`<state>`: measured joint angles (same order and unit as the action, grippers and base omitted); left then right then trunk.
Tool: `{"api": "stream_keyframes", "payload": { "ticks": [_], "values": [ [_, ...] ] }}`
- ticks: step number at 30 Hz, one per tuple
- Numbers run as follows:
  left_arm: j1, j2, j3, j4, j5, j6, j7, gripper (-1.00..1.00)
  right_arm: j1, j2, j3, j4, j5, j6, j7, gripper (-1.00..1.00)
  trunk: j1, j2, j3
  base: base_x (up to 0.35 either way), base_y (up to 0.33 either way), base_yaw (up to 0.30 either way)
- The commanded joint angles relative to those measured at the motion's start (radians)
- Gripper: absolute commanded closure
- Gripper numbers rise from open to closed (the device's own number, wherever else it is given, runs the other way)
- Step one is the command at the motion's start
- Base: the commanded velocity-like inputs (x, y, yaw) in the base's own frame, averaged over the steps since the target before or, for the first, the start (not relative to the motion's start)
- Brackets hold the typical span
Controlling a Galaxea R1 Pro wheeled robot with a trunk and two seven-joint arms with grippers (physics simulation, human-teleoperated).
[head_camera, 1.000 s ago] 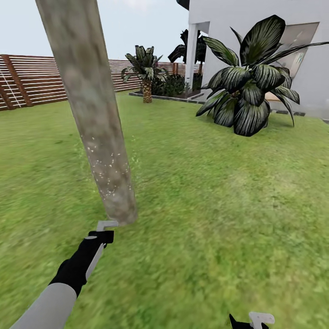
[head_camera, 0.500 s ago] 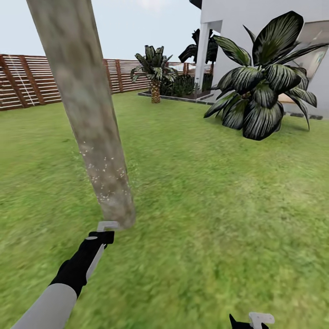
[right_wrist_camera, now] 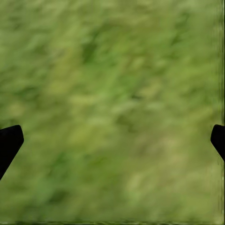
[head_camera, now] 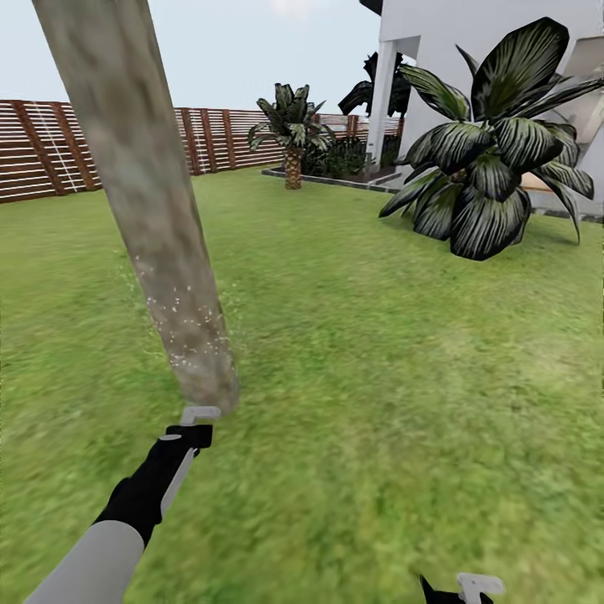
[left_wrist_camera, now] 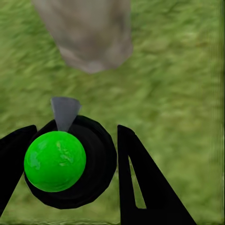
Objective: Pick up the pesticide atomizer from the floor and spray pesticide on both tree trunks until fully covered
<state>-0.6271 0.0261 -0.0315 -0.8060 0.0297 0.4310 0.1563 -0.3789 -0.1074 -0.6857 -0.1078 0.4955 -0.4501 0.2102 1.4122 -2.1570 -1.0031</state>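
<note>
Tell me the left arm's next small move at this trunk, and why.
Probably tilt the left gripper upward. It holds the atomizer with its nozzle aimed at the trunk's base, and the white spray specks sit only on the lower trunk, while the bark above looks bare.

Left gripper (head_camera: 195, 424) hovers just before the speckled tree trunk (head_camera: 159, 226) on grass (head_camera: 377, 403).

Left arm reaching forward, right arm hanging low

The grey-sleeved, black-wristed left arm (head_camera: 126, 512) is stretching forward and down, its left gripper (left_wrist_camera: 70, 159) clamping its black fingers (left_wrist_camera: 140, 187) around a round black body. The right gripper (head_camera: 470, 587) is pointing downward, its black fingertips (right_wrist_camera: 9, 140) spreading wide apart.
</note>
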Motion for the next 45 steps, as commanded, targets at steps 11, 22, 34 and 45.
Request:
{"api": "stream_keyframes", "payload": {
  "ticks": [11, 22, 34, 45],
  "values": [
    [0.001, 0.000, -0.001, 0.001, 0.004, 0.000, -0.002, 1.00, 0.000, 0.000, 0.000, 0.000, 0.000, 0.000, 0.000, -1.00, 0.000, 0.000, 0.000, -0.325, -0.019, -0.182],
    [0.003, -0.001, -0.003, 0.041, -0.002, -0.003, -0.011, 1.00, 0.000, 0.000, 0.000, 0.000, 0.000, 0.001, 0.000, -1.00, 0.000, 0.000, 0.002, -0.300, 0.000, -0.290],
    [0.013, 0.042, -0.092, 0.154, -0.097, -0.177, -0.255, 1.00, -0.001, 0.014, 0.006, -0.174, -0.002, 0.004, 0.006, -1.00, 0.000, 0.000, 0.004, -0.012, 0.000, -0.095],
    [0.003, 0.082, -0.097, 0.194, -0.598, -0.202, -1.005, 1.00, -0.269, 0.179, 0.665, -0.410, 0.009, 0.262, 0.321, -1.00, 0.000, 0.000, 0.004, 0.000, 0.000, 0.000]
  ]
}}
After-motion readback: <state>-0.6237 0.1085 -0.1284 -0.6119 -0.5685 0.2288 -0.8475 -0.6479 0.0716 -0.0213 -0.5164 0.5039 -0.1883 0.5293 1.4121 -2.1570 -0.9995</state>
